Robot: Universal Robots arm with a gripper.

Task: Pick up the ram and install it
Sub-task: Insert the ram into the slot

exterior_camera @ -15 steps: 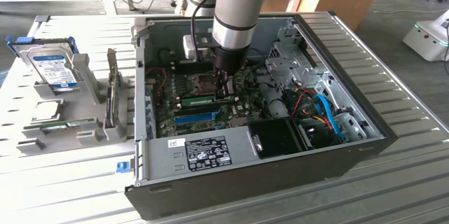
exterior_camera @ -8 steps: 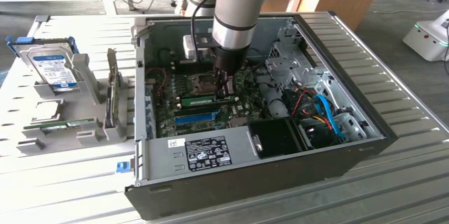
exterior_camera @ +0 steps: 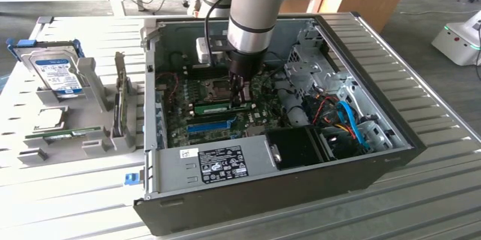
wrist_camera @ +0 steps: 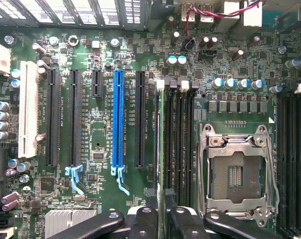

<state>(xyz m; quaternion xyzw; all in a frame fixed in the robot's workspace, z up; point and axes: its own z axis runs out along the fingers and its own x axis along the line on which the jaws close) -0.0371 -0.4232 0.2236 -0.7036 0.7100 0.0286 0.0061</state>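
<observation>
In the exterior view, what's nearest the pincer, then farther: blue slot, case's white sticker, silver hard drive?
1. Blue slot, on the board beside the pincer.
2. White sticker, at the near edge of the case.
3. Hard drive, outside the case, exterior view's left.

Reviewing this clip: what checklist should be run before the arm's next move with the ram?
1. Ram stands edge-on in a slot beside the CPU socket: ok.
2. Ram pushed fully down, end latch closed: cannot tell.
3. Gripper centred over one end of the ram: ok.
4. Neighbouring memory slot empty: ok.
5. Hard drive in its rack outside the case: ok.
</observation>
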